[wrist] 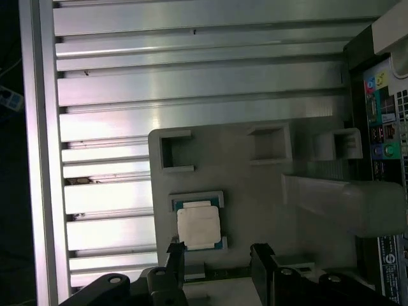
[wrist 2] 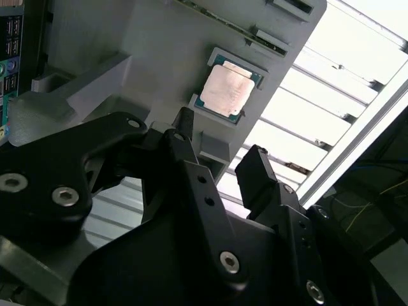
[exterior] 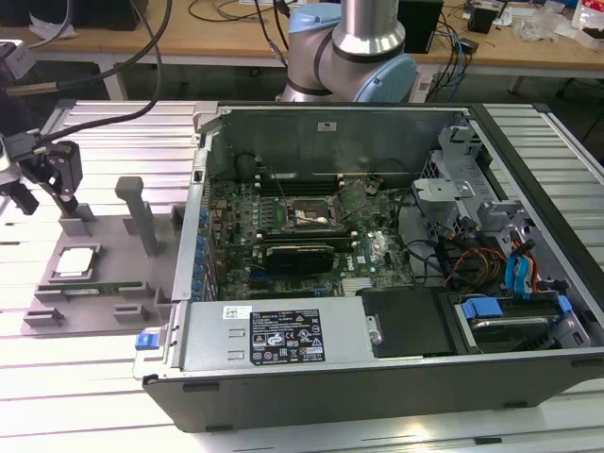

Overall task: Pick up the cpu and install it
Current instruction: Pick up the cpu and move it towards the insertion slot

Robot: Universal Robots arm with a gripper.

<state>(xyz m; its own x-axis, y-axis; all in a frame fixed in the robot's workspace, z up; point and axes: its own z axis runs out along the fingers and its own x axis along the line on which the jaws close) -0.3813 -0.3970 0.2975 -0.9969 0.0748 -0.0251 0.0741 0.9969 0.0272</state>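
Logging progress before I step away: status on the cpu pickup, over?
Gripper open, empty, over grey fixture. Cpu sitting in fixture pocket, ungripped. Nothing between fingers and cpu.

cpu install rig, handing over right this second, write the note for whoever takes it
Gripper: open and empty, hovering over the grey holder tray close to the cpu, not touching it.
cpu: lying flat in its recess in the tray, to the exterior view's left of the open computer case.
Motherboard socket: inside the case, well away from the gripper.
Done: nothing to show yet; the cpu is not picked up.
Left: both the pick-up and the install.
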